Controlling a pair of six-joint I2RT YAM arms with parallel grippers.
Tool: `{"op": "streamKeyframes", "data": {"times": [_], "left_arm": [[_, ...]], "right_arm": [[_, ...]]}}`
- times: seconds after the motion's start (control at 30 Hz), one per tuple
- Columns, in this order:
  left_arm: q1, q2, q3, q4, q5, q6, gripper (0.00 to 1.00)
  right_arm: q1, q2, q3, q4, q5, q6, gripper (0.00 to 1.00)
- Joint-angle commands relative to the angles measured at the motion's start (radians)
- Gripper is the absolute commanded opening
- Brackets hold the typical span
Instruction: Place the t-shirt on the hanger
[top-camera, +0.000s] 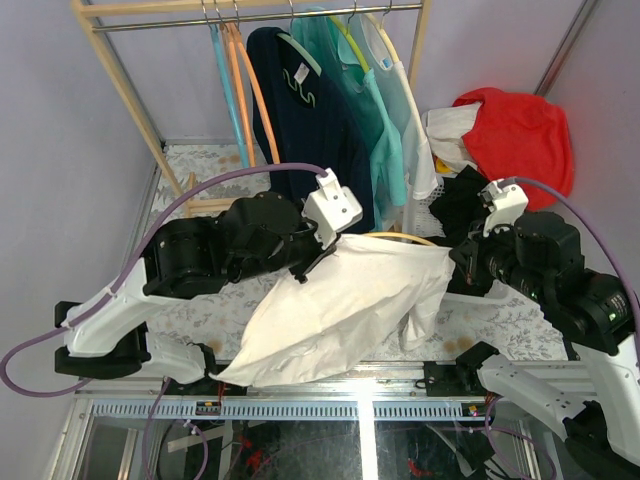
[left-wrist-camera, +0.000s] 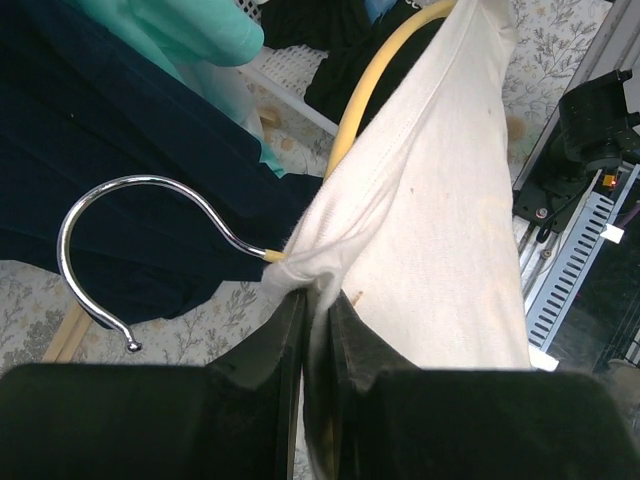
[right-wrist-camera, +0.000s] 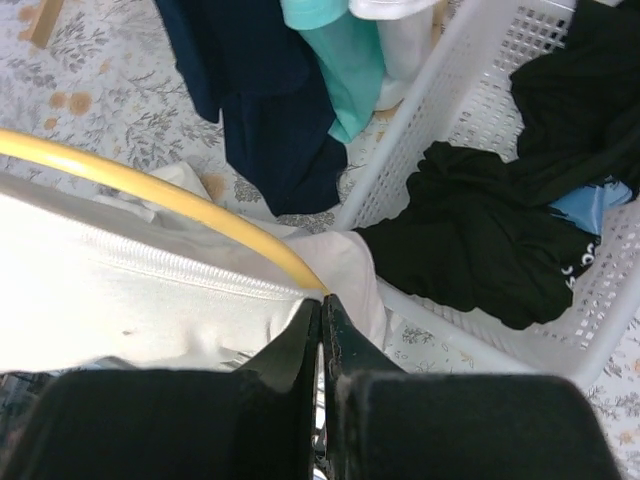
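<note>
The white t-shirt (top-camera: 340, 300) hangs stretched between both grippers above the table, its lower part drooping toward the near edge. The pale yellow hanger's right arm bows out past its top edge. My left gripper (top-camera: 318, 262) is shut on a bunch of shirt fabric (left-wrist-camera: 420, 220) right at the base of the hanger's metal hook (left-wrist-camera: 150, 185); the yellow arm (left-wrist-camera: 375, 85) runs out under the cloth. My right gripper (top-camera: 456, 262) is shut on the shirt's edge (right-wrist-camera: 120, 300) where the hanger's arm (right-wrist-camera: 150, 187) ends at the jaw tips (right-wrist-camera: 322, 302).
A wooden rack (top-camera: 120, 70) at the back holds a navy shirt (top-camera: 300, 110), mint shirts (top-camera: 375, 110), orange hangers (top-camera: 240, 80) and a light blue one (top-camera: 222, 80). A white basket (right-wrist-camera: 470, 60) of black clothes sits at right, with a red cloth (top-camera: 520, 130) behind.
</note>
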Motion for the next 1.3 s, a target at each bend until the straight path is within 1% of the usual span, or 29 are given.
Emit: {"op": "streamKeyframes", "data": {"times": [0.0,0.1,0.17,0.23,0.3,0.37,0.4,0.43,0.57,0.63,0.73,0.87,0.97,1.07,1.27], "left_arm": [[0.004,0.001,0.021,0.017,0.043,-0.007,0.0],[0.004,0.01,0.03,0.025,0.034,-0.01,0.0],[0.004,0.014,0.054,0.032,0.038,-0.005,0.0],[0.003,0.032,0.125,0.031,0.032,0.008,0.0],[0.004,0.056,0.221,0.036,0.043,0.029,0.0],[0.004,0.063,0.296,0.045,0.053,0.038,0.0],[0.003,0.063,0.324,0.047,0.042,0.035,0.0],[0.004,0.053,0.335,0.055,0.033,0.034,0.0],[0.004,-0.01,0.257,0.119,-0.023,0.046,0.0],[0.004,-0.003,0.273,0.096,-0.015,0.047,0.0],[0.004,0.02,0.302,0.034,-0.037,0.033,0.0],[0.004,-0.021,0.217,0.047,-0.083,0.022,0.0],[0.004,-0.009,0.225,0.022,-0.111,0.011,0.0],[0.004,-0.001,0.2,0.007,-0.149,0.001,0.0],[0.003,-0.015,0.124,0.07,-0.176,0.009,0.0]], "right_arm": [[-0.006,0.001,0.029,0.08,-0.099,-0.101,0.0],[-0.006,-0.009,0.031,0.125,-0.284,-0.109,0.0],[-0.006,0.0,0.052,0.146,-0.364,-0.104,0.0],[-0.006,0.027,0.112,0.178,-0.373,-0.094,0.0],[-0.006,0.094,0.217,0.18,-0.379,-0.1,0.0],[-0.005,0.183,0.361,0.094,-0.357,-0.106,0.0],[-0.002,0.186,0.386,0.082,-0.333,-0.094,0.0],[-0.002,0.171,0.372,0.091,-0.325,-0.083,0.0],[-0.002,0.075,0.237,0.133,-0.361,-0.022,0.0],[-0.003,0.04,0.199,0.123,-0.346,-0.003,0.0],[-0.002,-0.007,0.173,0.048,-0.288,0.025,0.0],[-0.003,-0.101,0.072,-0.008,-0.274,0.084,0.0],[-0.003,-0.145,-0.042,-0.002,-0.275,0.125,0.0],[-0.002,-0.161,-0.134,-0.011,-0.295,0.149,0.0],[-0.003,-0.186,-0.26,0.008,-0.269,0.173,0.0]]}}
